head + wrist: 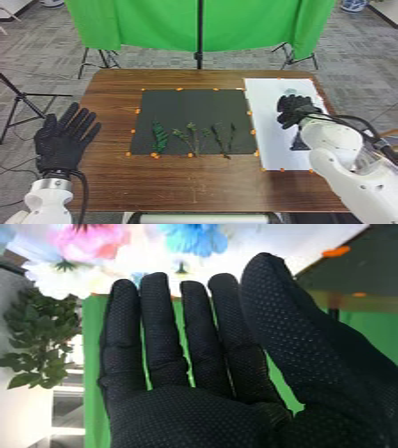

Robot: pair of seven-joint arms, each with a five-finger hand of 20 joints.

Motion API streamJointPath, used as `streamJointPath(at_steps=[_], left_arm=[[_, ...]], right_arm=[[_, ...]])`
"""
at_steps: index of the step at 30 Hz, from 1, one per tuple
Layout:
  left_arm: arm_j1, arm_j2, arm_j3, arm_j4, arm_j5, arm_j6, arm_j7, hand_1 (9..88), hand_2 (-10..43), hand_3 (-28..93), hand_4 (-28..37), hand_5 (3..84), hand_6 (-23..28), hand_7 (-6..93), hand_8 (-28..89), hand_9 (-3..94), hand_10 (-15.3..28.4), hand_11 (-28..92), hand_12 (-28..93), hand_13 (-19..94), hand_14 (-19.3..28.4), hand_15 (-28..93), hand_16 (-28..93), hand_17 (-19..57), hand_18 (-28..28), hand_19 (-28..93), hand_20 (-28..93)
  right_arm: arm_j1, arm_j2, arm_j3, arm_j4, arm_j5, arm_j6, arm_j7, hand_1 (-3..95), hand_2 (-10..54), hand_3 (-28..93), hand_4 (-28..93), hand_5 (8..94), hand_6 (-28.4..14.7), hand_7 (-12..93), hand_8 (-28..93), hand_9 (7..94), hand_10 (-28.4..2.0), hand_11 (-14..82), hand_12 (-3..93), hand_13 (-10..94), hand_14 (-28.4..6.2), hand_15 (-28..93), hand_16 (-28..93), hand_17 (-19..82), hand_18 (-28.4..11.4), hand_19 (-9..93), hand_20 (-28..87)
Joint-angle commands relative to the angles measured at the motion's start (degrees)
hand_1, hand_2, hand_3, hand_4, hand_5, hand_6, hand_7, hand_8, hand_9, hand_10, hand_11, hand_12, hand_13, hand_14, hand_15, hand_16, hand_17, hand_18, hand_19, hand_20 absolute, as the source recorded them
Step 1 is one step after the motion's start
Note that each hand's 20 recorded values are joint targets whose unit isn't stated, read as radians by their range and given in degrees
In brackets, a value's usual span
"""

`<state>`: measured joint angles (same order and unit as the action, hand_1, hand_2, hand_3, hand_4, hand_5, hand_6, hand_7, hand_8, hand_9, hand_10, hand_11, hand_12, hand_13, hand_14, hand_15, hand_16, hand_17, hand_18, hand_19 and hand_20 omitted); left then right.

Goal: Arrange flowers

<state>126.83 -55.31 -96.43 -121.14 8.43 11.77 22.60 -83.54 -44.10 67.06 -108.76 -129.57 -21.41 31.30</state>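
Note:
My left hand (pixel 64 139) is palm-up with straight, spread fingers beside the table's left side. My right hand (pixel 295 109) is over the white sheet (pixel 271 117), near a small pale object (pixel 290 92). On the dark mat (pixel 191 107) lie a green leaf (pixel 160 137), a leafy sprig (pixel 193 138) and dark thin stems (pixel 225 140). In the right wrist view my right hand (pixel 191 416) has straight fingers and holds nothing; past its fingertips are a pink flower (pixel 89 241), a blue flower (pixel 191 239) and a white flower (pixel 60 279).
Orange markers edge the mat and sheet on the brown table (pixel 178 187). A dark object (pixel 299 142) rests on the sheet below my right hand. Green leaves (pixel 40 331) show in the right wrist view. A green cloth (pixel 200 25) hangs beyond the table's far edge.

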Motion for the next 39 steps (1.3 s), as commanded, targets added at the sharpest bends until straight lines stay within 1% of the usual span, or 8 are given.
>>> streamJointPath(at_steps=[1,5,11,13,15,21,31,39], left_arm=[[0.89,-0.79,0.46,0.03,0.14,-0.19,-0.04,23.7,13.0,74,-28.3,42.9,7.0,11.8,-9,37.0,13.9,21,10,29,12.3,26,-6,-2.9,12.5,25,12],[0.60,-0.86,0.70,0.13,0.20,-0.04,-0.18,23.8,12.9,74,-28.3,42.9,7.0,11.8,-9,36.9,13.8,21,10,29,12.3,27,-6,-3.0,12.5,25,12],[0.36,-0.96,0.73,0.21,0.18,-0.03,-0.27,23.8,13.0,74,-28.3,43.0,7.1,11.8,-9,36.8,13.9,21,10,29,12.5,27,-6,-3.0,12.5,25,12],[0.43,-0.94,0.72,0.19,0.13,-0.06,-0.19,23.8,13.0,74,-28.3,43.0,7.1,11.8,-9,36.7,13.9,21,10,28,12.7,27,-6,-3.0,12.5,25,12],[0.53,-1.03,0.63,0.16,0.07,-0.06,-0.16,23.8,13.0,74,-28.3,43.0,7.1,11.8,-9,36.7,13.9,21,10,28,13.1,28,-5,-3.0,12.6,25,12],[0.83,-1.12,0.44,0.09,0.03,-0.08,0.02,23.8,12.9,74,-28.3,43.0,7.1,11.8,-9,36.6,14.0,21,10,28,13.5,29,-5,-3.1,12.6,25,12],[1.78,-1.33,-0.41,0.02,-0.57,-0.17,-0.04,23.8,12.9,74,-28.3,43.0,7.2,11.7,-9,36.5,14.1,21,10,28,13.8,29,-5,-3.1,12.6,25,12],[2.58,-1.24,-1.01,0.33,-1.20,0.30,-0.48,23.7,12.9,74,-28.3,42.9,7.1,11.6,-9,36.3,14.2,21,10,28,13.8,29,-5,-3.1,12.6,25,12]], right_arm=[[1.64,0.07,-2.74,3.79,-2.19,1.43,0.01,50.0,-9.5,82,-28,50.5,-0.9,22,-14,51.8,-12.1,11.4,15.4,39,-14.8,42,18,14,-21.1,59,25],[2.00,-0.26,-3.81,5.01,-2.48,1.58,0.42,52.2,-9.5,80,-28,52.9,-0.1,23,-14,57.9,-11.8,15.0,16.7,49,-12.0,52,22,17,-21.4,65,30],[1.17,0.21,-5.33,6.88,-3.07,7.09,0.53,60.8,-9.5,67,-28,59.2,1.1,26,-14,65.1,-11.8,21.7,20.1,55,-6.5,49,39,22,-20.5,66,34],[0.64,0.29,-5.44,7.22,-3.64,8.98,0.31,63.3,-9.5,63,-28,62.2,1.5,29,-11,70.5,-10.0,16.2,31.0,58,-5.5,47,43,23,-20.4,66,35],[0.46,0.46,-5.93,7.38,-4.08,10.73,0.45,64.1,-9.5,62,-28,65.6,1.1,34,0,75.6,-8.9,10.7,38.5,60,-5.4,46,44,24,-20.3,65,35],[0.32,0.77,-6.58,7.17,-5.96,15.18,-0.10,64.6,-9.5,61,-28,71.9,1.8,43,6,82.3,-8.6,10.3,41.7,64,-5.0,44,45,23,-20.0,64,35],[5.08,0.86,-7.94,1.03,-6.07,22.00,-1.09,64.1,-9.5,62,-28,72.4,1.9,44,7,82.6,-8.6,9.3,42.0,64,-4.6,42,45,23,-20.0,62,34],[18.97,-5.31,-18.53,0.41,-3.47,24.42,-5.91,63.5,-9.5,64,-28,72.3,1.8,43,7,82.3,-8.8,8.8,41.6,64,-4.6,41,45,23,-20.1,62,34]])
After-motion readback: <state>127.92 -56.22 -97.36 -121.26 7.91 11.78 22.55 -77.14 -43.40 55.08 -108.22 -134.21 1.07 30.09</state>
